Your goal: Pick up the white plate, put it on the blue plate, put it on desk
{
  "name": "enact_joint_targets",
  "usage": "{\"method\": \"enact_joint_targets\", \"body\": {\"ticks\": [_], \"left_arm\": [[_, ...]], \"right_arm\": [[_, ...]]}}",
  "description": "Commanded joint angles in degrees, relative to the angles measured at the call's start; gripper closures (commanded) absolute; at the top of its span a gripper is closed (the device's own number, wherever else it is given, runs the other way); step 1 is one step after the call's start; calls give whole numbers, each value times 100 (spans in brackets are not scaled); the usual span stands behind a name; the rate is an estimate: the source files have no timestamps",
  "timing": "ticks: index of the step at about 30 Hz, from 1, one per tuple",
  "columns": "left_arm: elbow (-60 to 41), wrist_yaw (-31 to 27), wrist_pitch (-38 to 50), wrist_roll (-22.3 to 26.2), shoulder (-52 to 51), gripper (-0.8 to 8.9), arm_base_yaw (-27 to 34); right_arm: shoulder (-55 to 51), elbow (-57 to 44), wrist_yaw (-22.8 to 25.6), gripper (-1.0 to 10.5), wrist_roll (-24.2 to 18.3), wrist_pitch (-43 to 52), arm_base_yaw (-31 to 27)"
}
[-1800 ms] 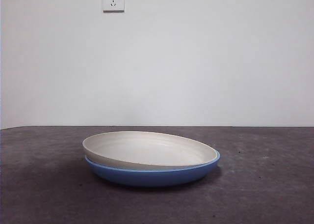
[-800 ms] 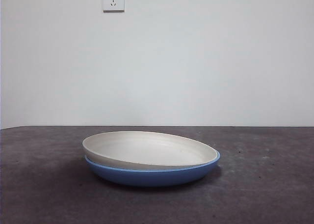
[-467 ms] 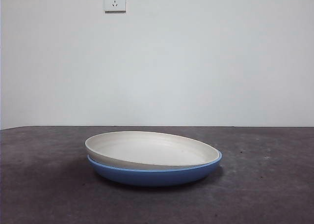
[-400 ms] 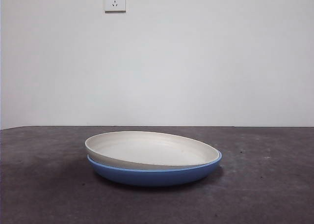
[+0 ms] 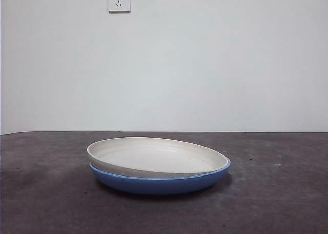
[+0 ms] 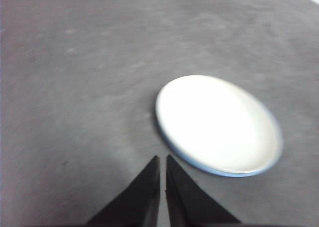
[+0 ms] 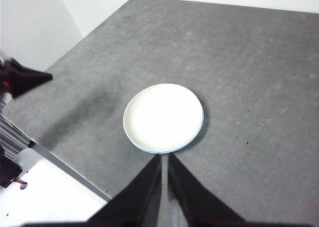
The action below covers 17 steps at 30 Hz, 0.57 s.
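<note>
Resting inside the blue plate (image 5: 159, 183), the white plate (image 5: 156, 157) sits slightly tilted, its left rim riding higher; the pair stands mid-desk (image 5: 277, 203). Left gripper (image 6: 162, 160) hangs above the desk well away from the stack, jaws pressed nearly together, holding nothing. Right gripper (image 7: 165, 157) hangs high over the desk, jaws likewise closed and empty.

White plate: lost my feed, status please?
Left gripper and right gripper shut, empty, high above the desk. White plate rests tilted in blue plate. Nothing in the way.
</note>
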Motion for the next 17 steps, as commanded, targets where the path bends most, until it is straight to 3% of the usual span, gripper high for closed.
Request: {"method": "enact_joint_targets", "body": {"ticks": [1,7,10,17], "left_arm": [[-841,-48,693,184,-485,794,317],[-2260,-785,1886,-114,-1473,794,752],[-2601,-1255,2041,-422,-1766,794,820],[-2920,-2186,2155,-535,-2092,793,887]], "right_arm": [[26,61,9,929,39,-393,48],[26,63,9,929,39,-396,48],[26,66,9,929,42,-393,48],[26,66,9,929,42,-393,48]]}}
